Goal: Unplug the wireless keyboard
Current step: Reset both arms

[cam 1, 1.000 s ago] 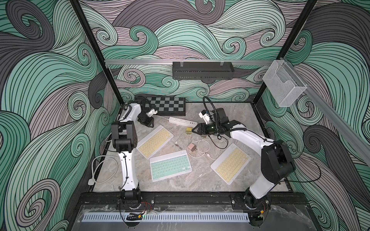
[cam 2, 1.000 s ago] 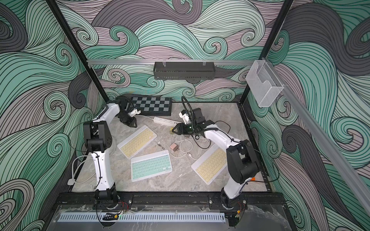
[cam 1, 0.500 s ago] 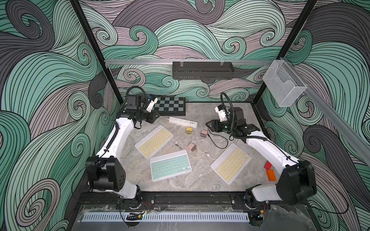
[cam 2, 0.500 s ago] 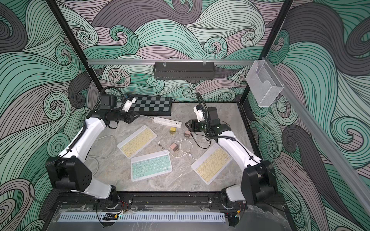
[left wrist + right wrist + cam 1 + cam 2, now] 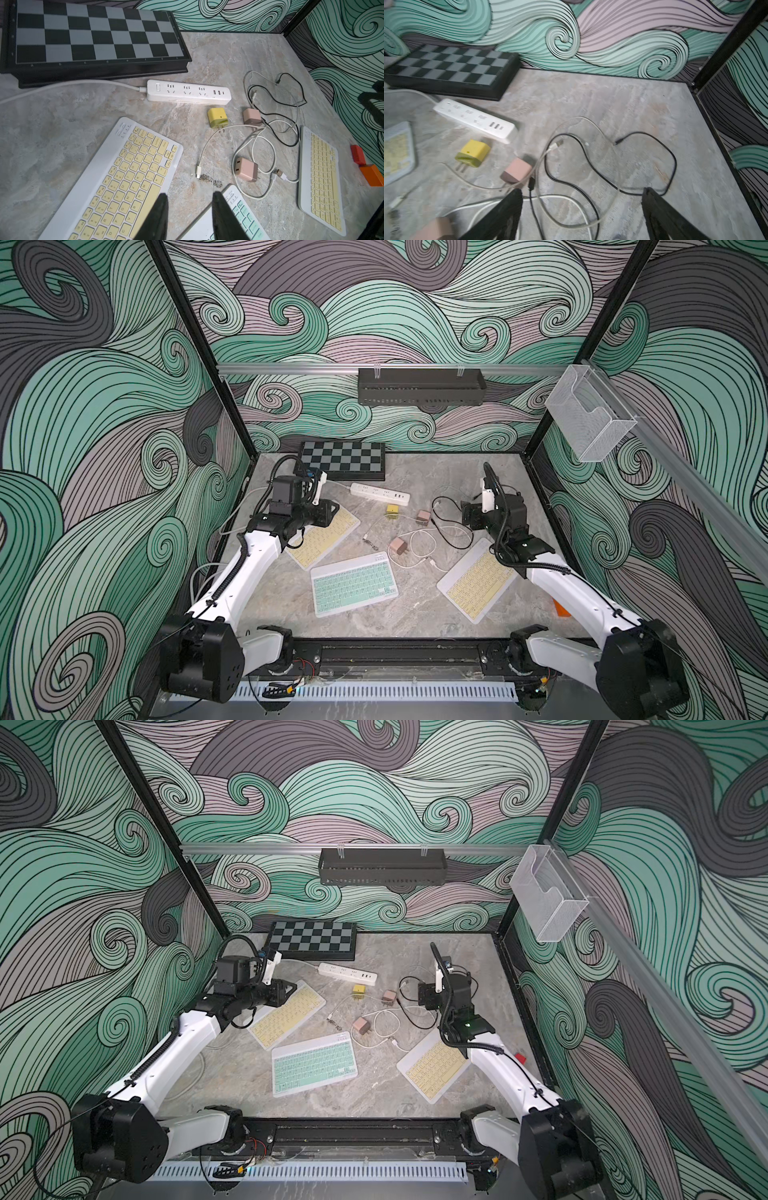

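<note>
Left gripper [image 5: 188, 209]: fingers slightly apart, nothing between them; centre-left in both top views, over the far end of the yellow keyboard [image 5: 322, 538].
Right gripper [image 5: 581, 199]: jaws wide, empty, above the black cable [image 5: 673, 158].
Teal keyboard [image 5: 353, 584]: lower centre, flat.
Second yellow keyboard [image 5: 478, 578]: right of centre.
White cable end [image 5: 198, 172]: loose, near the yellow keyboard, not touching it.
</note>
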`<state>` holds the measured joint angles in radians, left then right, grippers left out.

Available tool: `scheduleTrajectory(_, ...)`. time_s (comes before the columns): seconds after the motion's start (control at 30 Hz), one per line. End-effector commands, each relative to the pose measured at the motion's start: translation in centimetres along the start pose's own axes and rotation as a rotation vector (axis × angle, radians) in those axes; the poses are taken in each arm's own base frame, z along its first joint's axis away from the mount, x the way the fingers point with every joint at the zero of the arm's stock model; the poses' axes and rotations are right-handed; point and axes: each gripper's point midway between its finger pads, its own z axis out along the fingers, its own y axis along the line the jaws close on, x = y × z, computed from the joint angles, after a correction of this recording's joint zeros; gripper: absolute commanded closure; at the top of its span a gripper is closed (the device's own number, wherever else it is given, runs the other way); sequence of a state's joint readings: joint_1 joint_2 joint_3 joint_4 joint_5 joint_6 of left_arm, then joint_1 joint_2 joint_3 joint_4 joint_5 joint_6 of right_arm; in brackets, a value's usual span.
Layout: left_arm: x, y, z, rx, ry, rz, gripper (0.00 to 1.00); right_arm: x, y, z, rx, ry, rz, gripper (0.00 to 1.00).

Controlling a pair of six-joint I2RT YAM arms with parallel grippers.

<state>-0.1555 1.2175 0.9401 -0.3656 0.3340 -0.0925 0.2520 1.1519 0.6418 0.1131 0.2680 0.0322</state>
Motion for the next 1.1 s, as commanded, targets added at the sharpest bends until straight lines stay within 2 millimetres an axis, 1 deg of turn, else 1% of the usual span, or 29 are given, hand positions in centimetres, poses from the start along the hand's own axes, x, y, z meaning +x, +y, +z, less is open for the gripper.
scheduleTrajectory(0.0,-1.8,0.3,-0.1,-0.043,-0.056,-0.035,0.64,-2.3,-2.6,-0.2,0.129,-0.161,-0.052,0.05)
scheduleTrajectory(0.07,-1.7,0.9,-0.1,-0.076,-0.041,-0.042,0.64,-1.8,-3.3,-0.2,0.141,-0.196,-0.061,0.01)
scheduleTrajectory(0.33,-0.9,1.6,0.8,-0.093,-0.03,-0.053,0.64,0.6,-4.9,1.0,0.157,-0.174,-0.062,0.01)
scheduleTrajectory(0.47,-0.7,1.9,1.2,-0.104,-0.019,-0.057,0.64,1.9,-5.2,1.8,0.149,-0.144,-0.049,0.01)
scheduleTrajectory(0.83,-0.3,2.5,2.0,-0.121,-0.002,-0.073,0.62,3.2,-5.8,2.8,0.154,-0.11,-0.027,0.01)
scheduleTrajectory(1.0,-0.1,2.5,2.2,-0.121,0.005,-0.077,0.62,4.9,-6.7,3.9,0.177,-0.062,-0.018,0.01)
scheduleTrajectory(1.07,-0.1,2.6,2.3,-0.122,0.008,-0.079,0.62,5.2,-6.9,4.4,0.183,-0.058,-0.016,0.02)
